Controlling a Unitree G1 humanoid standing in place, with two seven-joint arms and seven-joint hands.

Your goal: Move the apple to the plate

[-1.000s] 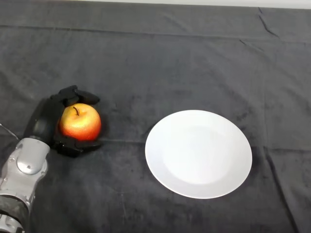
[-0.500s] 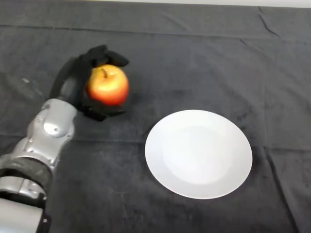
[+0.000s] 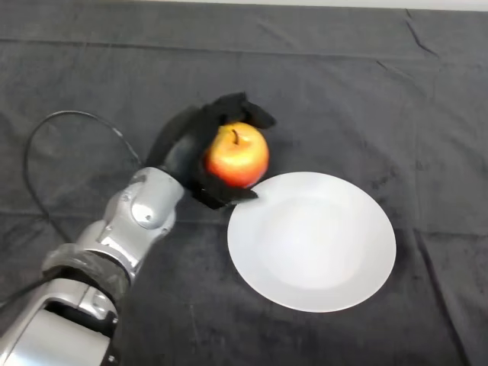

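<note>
I see left hand (image 3: 191, 149) clenched round apple (image 3: 237, 155), fingers curled over top, thumb under bottom. Apple red-yellow, stem up, sits at plate's 10 o'clock edge, overlapping rim in my view; cannot tell whether it touches. Plate (image 3: 320, 252) white, round, on dark cloth (image 3: 343, 99). My silver arm (image 3: 137, 221) reaches in from 7 o'clock.

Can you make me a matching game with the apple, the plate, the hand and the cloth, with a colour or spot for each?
Things:
1. apple
2. plate
3. left hand
4. cloth

Descriptions:
A. dark grey, covering the table
B. white, with nothing on it
C. red and yellow, held at the plate's upper-left rim
D. black, curled round the fruit

Pairs: 1-C, 2-B, 3-D, 4-A
</note>
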